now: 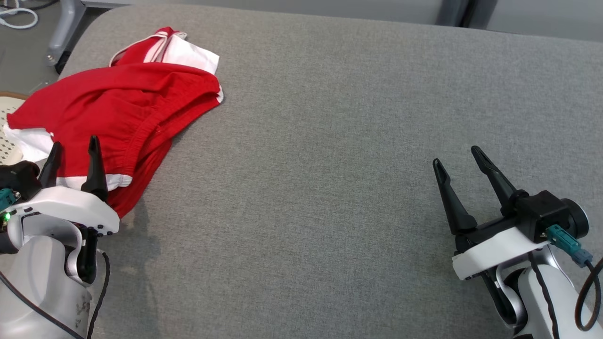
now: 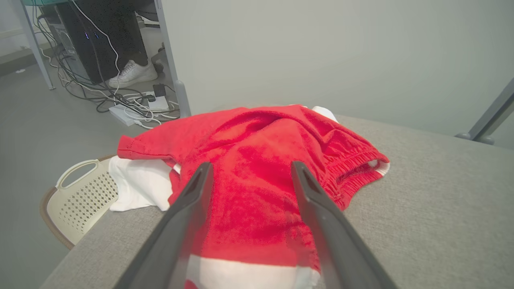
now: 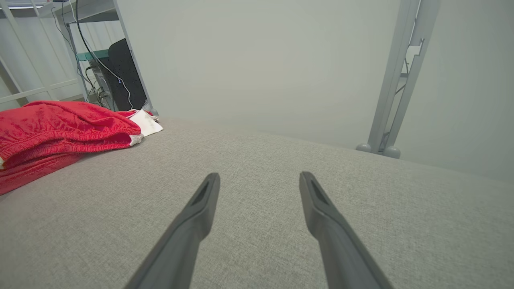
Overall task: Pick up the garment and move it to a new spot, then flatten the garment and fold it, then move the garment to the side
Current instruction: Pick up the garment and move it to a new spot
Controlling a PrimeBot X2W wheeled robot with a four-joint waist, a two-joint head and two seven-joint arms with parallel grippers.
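Garment location: the red garment with white trim lay bunched at the far left corner of the grey table. One white part drooped over the table's left edge.
Left claw: the left gripper had its fingers apart and nothing pinched. It was poised over the garment's near end by the white hem. Contact with the cloth could not be told.
Right claw: the right gripper had its fingers apart and held nothing. It hovered over bare table, well apart from the garment.
Step in hand (judged): the first pick-up, with the grip not yet made.
Technique note 1: lower the left fingers to straddle a raised fold, not flat cloth, so both pads catch fabric.
Technique note 2: take a thick bite near the gathered waistband. A single thin layer would likely slip.
Technique note 3: lift high enough before travelling, or the overhanging white part may drag or snag on the table edge.
Technique note 4: carry it toward the open middle of the table, which gives room for flattening.
Container: a cream perforated basket sat below the table's left edge, beneath the drooping cloth.
Container contents: could not be told, as the interior was mostly hidden. The garment appeared to hang above it, not in it.
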